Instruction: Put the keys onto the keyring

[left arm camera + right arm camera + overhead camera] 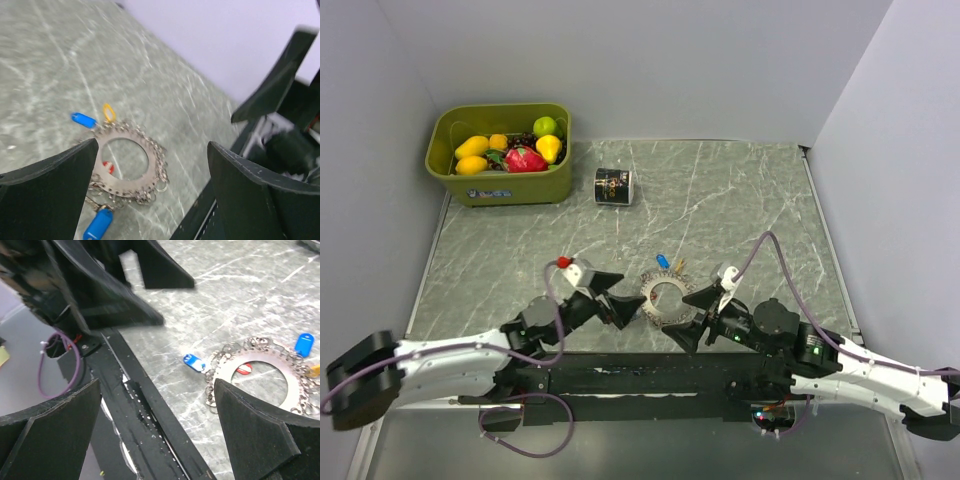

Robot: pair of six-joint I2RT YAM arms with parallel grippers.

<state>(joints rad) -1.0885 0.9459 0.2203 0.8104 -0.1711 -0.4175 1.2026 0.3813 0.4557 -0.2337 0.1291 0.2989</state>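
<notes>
The keyring (665,297) lies flat on the marble table near its front edge, a toothed metal disc fringed with small rings. Blue-headed keys (662,261) lie at its rim, along with a yellow tag and a red tag. My left gripper (618,296) is open and empty just left of the ring. My right gripper (693,316) is open and empty just right of it. In the left wrist view the keyring (151,156) lies between and beyond my open left gripper (152,145), with blue keys (98,223) beside it. In the right wrist view the keyring (231,373) and a blue key (194,362) lie beside my open right gripper (157,385).
A green bin (500,190) of toy fruit stands at the back left. A small black labelled can (613,186) lies on its side next to it. A black base rail (640,375) runs along the near edge. Walls close in the table on three sides.
</notes>
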